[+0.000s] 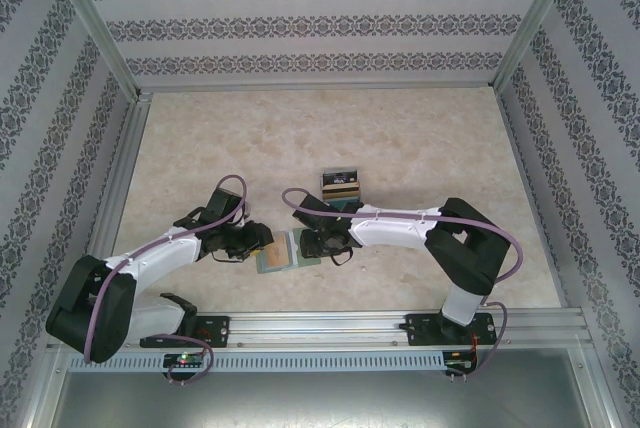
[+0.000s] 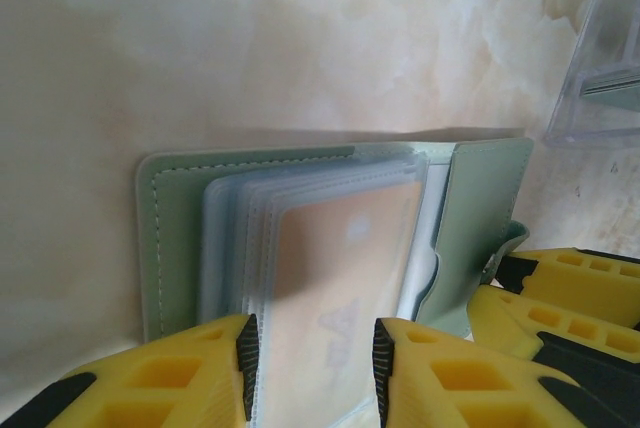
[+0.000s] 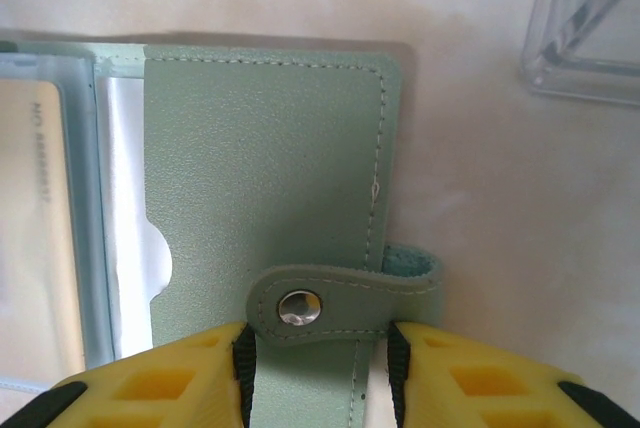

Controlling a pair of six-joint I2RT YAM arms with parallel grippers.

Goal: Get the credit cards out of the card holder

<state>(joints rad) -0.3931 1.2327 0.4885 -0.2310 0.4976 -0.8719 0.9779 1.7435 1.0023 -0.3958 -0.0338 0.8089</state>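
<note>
While the mint-green card holder (image 1: 272, 262) lies open between both arms, the right gripper (image 3: 315, 368), fingers spread, straddles its snap strap (image 3: 330, 303). It should press there to anchor the cover. The left gripper (image 2: 312, 368), also spread, sits over the holder's clear sleeves (image 2: 235, 238). It should pinch only the tan-gold card (image 2: 340, 268), then draw it straight out.

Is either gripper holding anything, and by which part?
Neither. Left gripper straddles the sleeved tan card at its near edge; right gripper straddles the card holder at the snap strap.
</note>
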